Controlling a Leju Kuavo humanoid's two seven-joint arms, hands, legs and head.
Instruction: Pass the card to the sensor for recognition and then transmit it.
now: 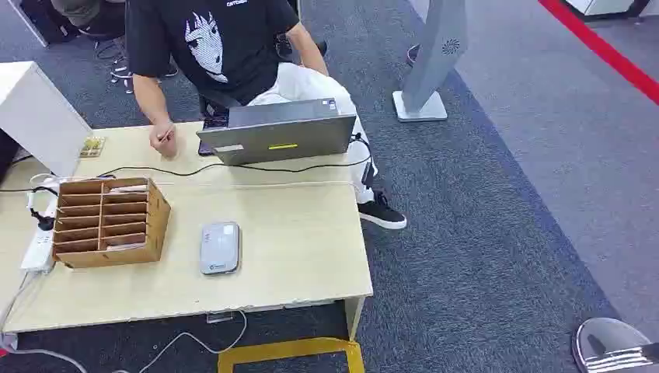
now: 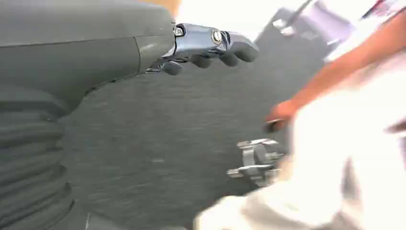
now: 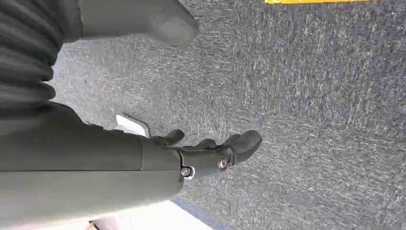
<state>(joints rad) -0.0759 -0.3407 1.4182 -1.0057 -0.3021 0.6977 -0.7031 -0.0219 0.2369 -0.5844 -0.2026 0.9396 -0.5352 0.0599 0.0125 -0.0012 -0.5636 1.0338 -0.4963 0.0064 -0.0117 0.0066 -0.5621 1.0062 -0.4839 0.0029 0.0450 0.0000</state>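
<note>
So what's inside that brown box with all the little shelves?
The wooden organizer on the table has stacked slots; pale flat things, maybe cards, peek from some. Deeper inside is hidden.

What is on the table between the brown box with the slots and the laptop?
In the head view, a black cable runs across the table between the wooden slotted box and the laptop; a white cable also runs there, and the grey sensor lies nearby.

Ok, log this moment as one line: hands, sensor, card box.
left hand: empty, over carpet | right hand: empty, over carpet | sensor: on table, untouched | card box: beside sensor
</note>
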